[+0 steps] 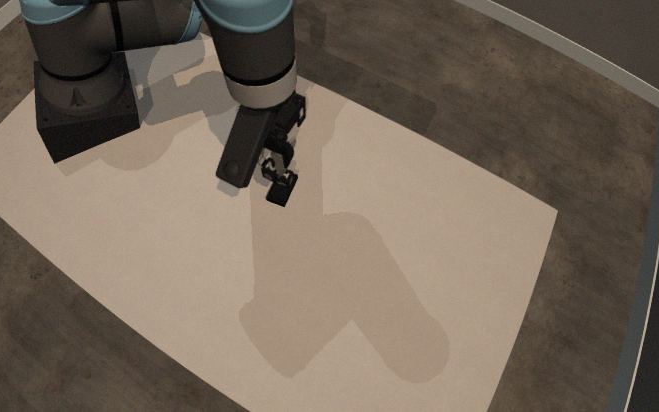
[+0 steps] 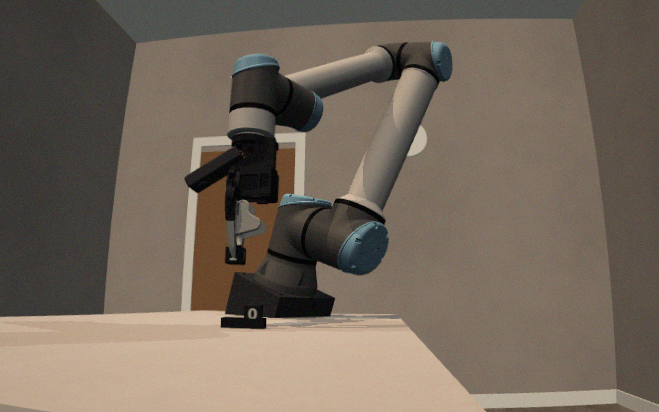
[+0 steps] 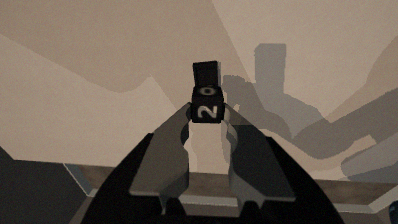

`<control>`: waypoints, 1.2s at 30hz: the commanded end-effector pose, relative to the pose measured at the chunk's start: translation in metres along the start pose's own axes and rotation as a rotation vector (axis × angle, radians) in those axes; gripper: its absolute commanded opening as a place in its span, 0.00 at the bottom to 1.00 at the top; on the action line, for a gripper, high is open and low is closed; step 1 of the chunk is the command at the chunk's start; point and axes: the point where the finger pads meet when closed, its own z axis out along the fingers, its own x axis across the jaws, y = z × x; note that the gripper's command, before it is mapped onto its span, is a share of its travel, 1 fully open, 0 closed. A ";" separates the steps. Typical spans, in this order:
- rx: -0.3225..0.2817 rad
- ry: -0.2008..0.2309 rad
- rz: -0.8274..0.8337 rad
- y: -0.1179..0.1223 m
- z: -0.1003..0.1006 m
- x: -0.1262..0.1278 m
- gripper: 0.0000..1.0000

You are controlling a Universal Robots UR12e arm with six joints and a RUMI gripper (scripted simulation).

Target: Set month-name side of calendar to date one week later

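My gripper [image 3: 206, 104] is shut on a small black number cube [image 3: 205, 111] and holds it well above the table. The cube's face toward the wrist camera shows a white 2. A face with a 0 shows just above it; I cannot tell which cube it belongs to. In the exterior view the held cube [image 2: 237, 255] hangs at my fingertips [image 2: 235, 249], high over the black tray [image 2: 243, 322]. A second cube [image 2: 252, 313] sits in the tray's right slot, showing 0. From above, the tray [image 1: 278, 193] lies just below my gripper [image 1: 273, 166].
The robot's dark base [image 1: 83, 115] stands at the mat's back left, close behind the tray. The wrist camera bar [image 1: 242, 148] sticks out beside the gripper. The beige mat [image 1: 321, 266] ends at dark floor on all sides.
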 end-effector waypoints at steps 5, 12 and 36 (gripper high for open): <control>-0.007 0.000 -0.101 0.002 0.001 0.000 0.10; -0.006 0.000 -0.121 0.002 0.001 0.000 0.10; -0.008 0.003 -0.122 0.003 0.005 0.001 0.10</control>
